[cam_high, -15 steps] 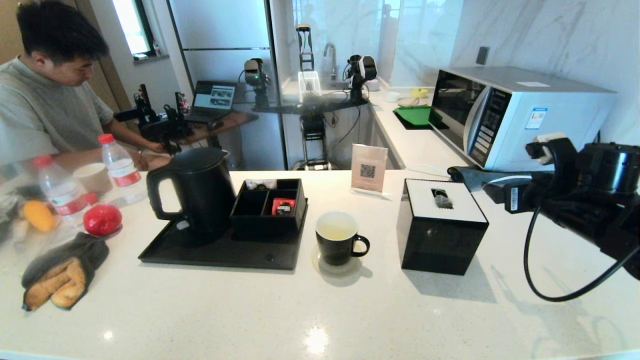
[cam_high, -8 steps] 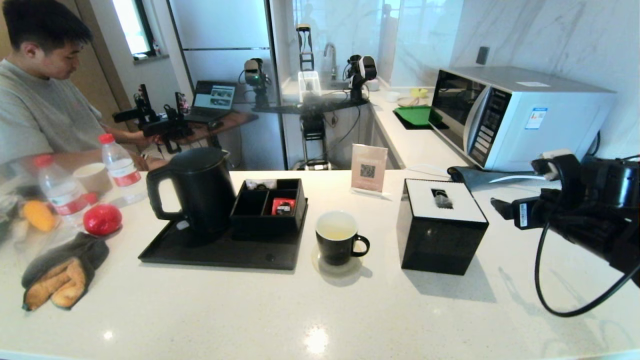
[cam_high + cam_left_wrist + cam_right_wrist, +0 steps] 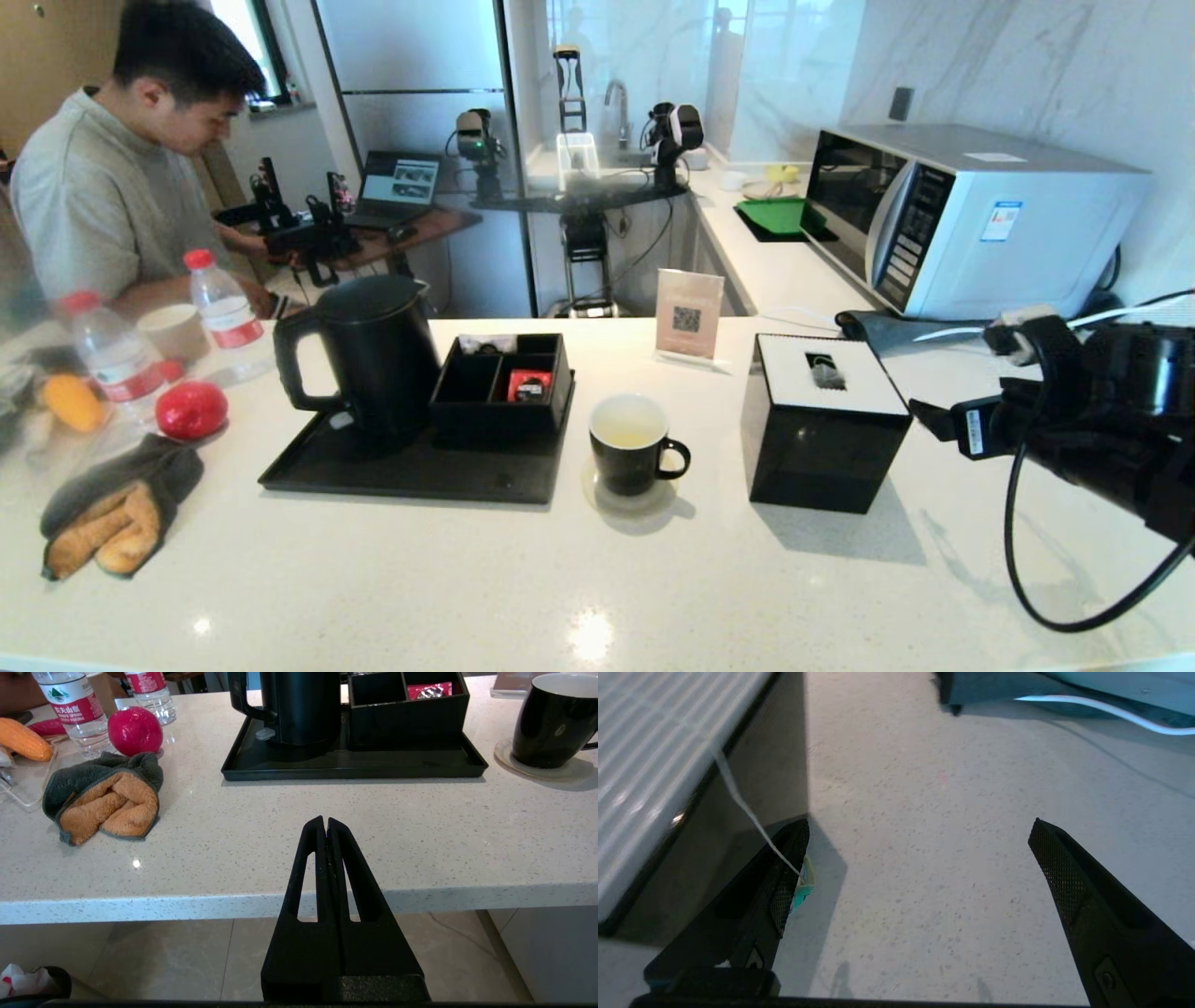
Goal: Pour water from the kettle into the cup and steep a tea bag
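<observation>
pour: looking done, the cup [image 3: 629, 442] is sitting on its coaster holding pale water [image 3: 627, 432], and the kettle [image 3: 370, 359] is standing back on the tray [image 3: 411, 471]

tea bag: the tea bag [image 3: 823, 373] is lying on the black box [image 3: 822, 425], so steeping is looking not started

right gripper [image 3: 920, 863]: hanging low beside the box, jaws spread wide, gripping nothing, with the string [image 3: 747, 809] and green tag [image 3: 804, 884] touching one finger

left gripper [image 3: 325, 828]: idling off the counter edge, jaws pressed together, empty

hard to see: the pouch is showing too small to make out
</observation>
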